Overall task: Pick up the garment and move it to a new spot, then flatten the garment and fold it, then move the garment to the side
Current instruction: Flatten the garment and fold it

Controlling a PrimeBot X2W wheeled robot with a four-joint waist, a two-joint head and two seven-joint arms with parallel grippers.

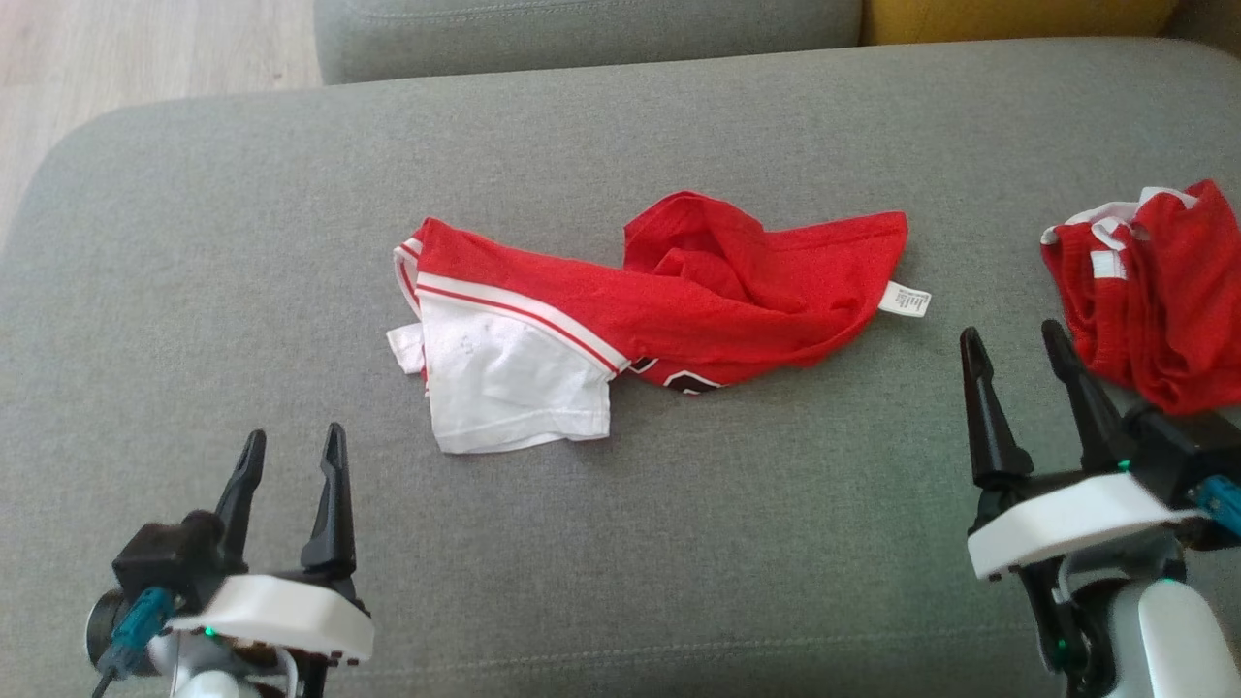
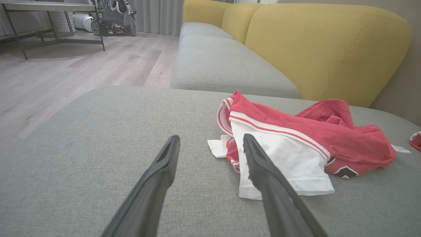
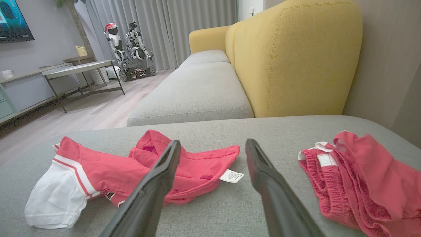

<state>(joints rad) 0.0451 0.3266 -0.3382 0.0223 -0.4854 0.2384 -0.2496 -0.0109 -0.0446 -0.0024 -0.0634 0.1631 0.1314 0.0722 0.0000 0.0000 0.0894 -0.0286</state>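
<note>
A living room: yellow-backed sofa [image 3: 296,59], curtains [image 3: 164,26], television [image 3: 13,19], wooden floor [image 3: 98,112].

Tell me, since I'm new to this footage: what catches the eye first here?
A crumpled red and white garment lies in the middle of the grey sofa seat. A second red garment sits bunched at the seat's right edge, just beyond the open right pincer. The open left pincer hangs at lower left, touching nothing.

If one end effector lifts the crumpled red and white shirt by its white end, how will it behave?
Probably floppy: the shirt lies crumpled in soft folds, so it should drape and hang. Likely light, being thin cloth. It may drag on the textured cushion.
</note>
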